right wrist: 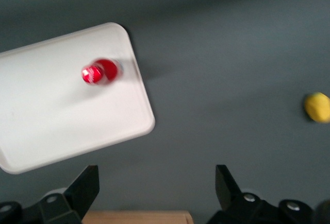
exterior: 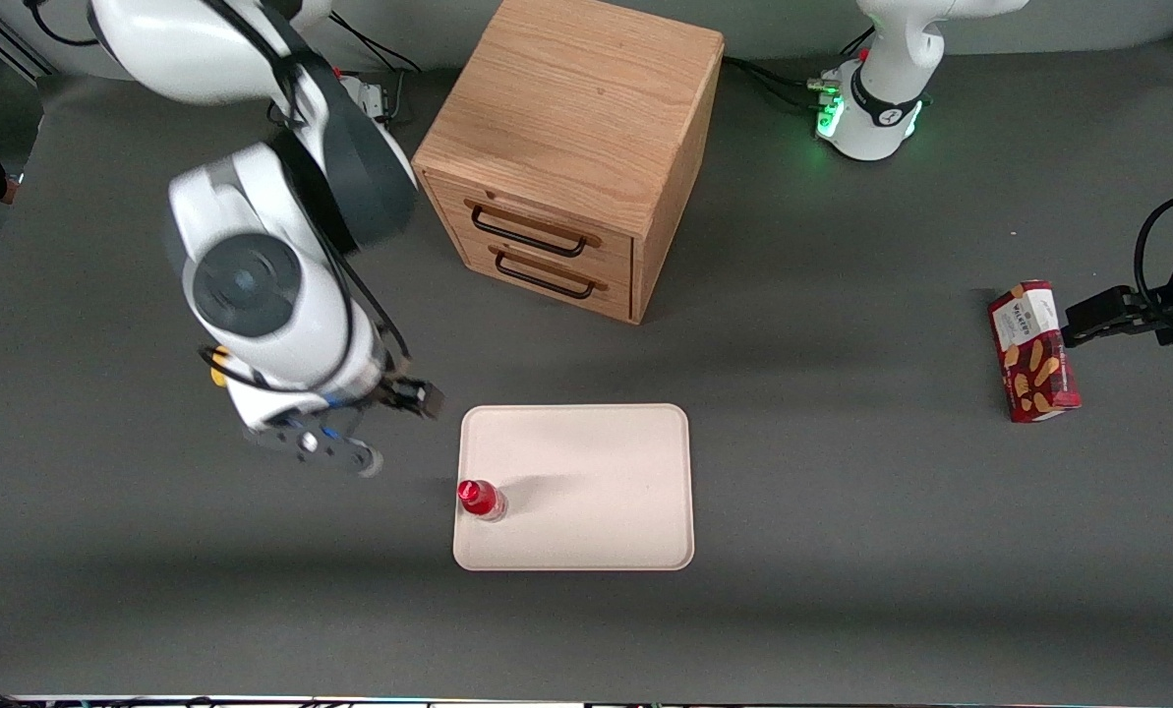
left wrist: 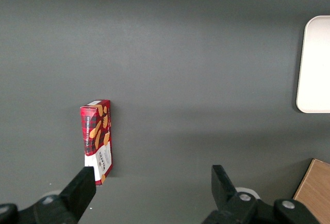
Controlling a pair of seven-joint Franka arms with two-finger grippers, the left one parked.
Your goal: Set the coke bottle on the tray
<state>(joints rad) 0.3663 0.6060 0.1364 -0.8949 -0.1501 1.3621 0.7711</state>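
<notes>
The coke bottle (exterior: 480, 499), small and red with a red cap, stands upright on the cream tray (exterior: 596, 472), in the tray's corner nearest the front camera and the working arm's end. In the right wrist view the bottle (right wrist: 100, 72) shows from above, close to the tray's rim (right wrist: 147, 126). My right gripper (exterior: 340, 435) hangs above the bare table beside the tray, apart from the bottle, toward the working arm's end. It (right wrist: 157, 175) is open, and nothing sits between its fingers (right wrist: 85, 183).
A wooden drawer box (exterior: 566, 128) stands farther from the front camera than the tray. A red snack box (exterior: 1033, 351) lies toward the parked arm's end of the table. A small yellow object (right wrist: 317, 106) rests on the grey table near my arm.
</notes>
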